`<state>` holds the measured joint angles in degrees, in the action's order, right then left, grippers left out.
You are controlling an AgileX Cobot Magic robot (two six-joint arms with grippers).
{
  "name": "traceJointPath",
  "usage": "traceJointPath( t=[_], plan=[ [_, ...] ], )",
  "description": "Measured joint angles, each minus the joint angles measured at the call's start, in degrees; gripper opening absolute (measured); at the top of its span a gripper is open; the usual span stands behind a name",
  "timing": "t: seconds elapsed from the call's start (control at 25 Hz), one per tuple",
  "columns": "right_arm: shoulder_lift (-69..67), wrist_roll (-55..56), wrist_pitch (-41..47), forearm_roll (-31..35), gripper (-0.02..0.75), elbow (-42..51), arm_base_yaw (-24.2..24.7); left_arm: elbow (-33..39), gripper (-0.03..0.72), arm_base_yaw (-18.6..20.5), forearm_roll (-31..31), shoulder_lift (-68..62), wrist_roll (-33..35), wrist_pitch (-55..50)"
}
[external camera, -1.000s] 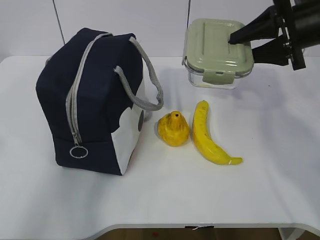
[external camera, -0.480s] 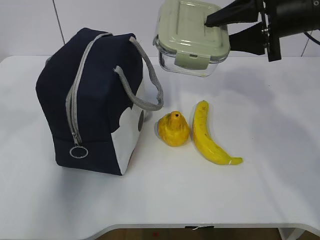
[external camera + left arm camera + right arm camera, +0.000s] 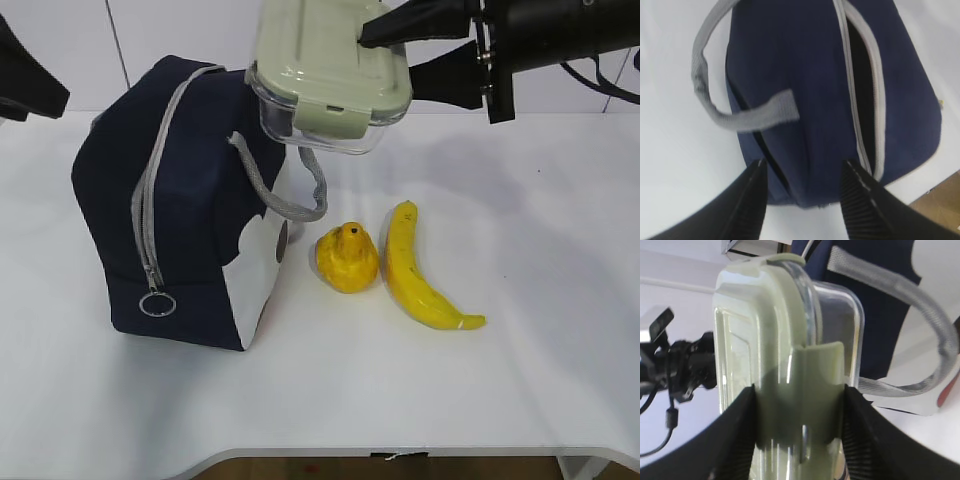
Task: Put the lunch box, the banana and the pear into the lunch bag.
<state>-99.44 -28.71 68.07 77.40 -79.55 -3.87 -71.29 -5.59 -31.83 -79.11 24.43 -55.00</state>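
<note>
A white worktop [image 3: 540, 390] fills most of the exterior view, smooth and matte, with soft grey shadows across it. Its front edge curves along the bottom of that view, and a strip of brownish floor [image 3: 400, 470] shows beneath it. Behind the worktop stands a pale wall [image 3: 180, 30] of white panels, split by thin dark vertical seams. In the left wrist view the same white surface lies on the left, and a patch of brown floor [image 3: 940, 207] shows at the lower right corner.

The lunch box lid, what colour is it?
Pale sage green; the lunch box lid shows best in the exterior view.
</note>
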Motion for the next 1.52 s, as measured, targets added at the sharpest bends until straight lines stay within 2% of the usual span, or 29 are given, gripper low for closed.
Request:
traceJointPath(
  t=[0.2,0.44,0.96,1.04,1.2,1.24,1.52],
  plan=[
    [0.0,-0.19,0.0,1.82,0.375,0.0,-2.46,-8.38,0.364,0.0,-1.9,-7.92,4.16,-2.05],
    [0.0,-1.99,0.0,3.58,0.375,0.0,-4.94,-15.89,0.365,0.1,-4.7,-16.37,5.21,-6.78],
    [0.0,-3.97,-1.8,6.65,0.375,0.0,-6.65,-17.11,0.357,0.1,-7.54,-24.39,5.6,-7.29],
    [0.0,-4.23,-3.06,6.77,0.375,0.0,-7.11,-17.11,0.311,0.1,-7.63,-24.79,5.6,-7.29],
    [-0.1,-4.5,-4.54,7.57,0.375,0.0,-7.74,-18.58,0.072,0.1,-7.63,-24.79,5.81,-8.49],
    [-0.1,-4.66,-4.66,8.07,0.375,0.0,-7.87,-19.27,0.036,0.1,-7.63,-24.79,6.06,-9.33],
    [-0.1,-6.7,-7.09,9.49,0.375,0.0,-8.5,-27.28,0.012,0.1,-8.94,-24.79,6.25,-14.95]
  ],
)
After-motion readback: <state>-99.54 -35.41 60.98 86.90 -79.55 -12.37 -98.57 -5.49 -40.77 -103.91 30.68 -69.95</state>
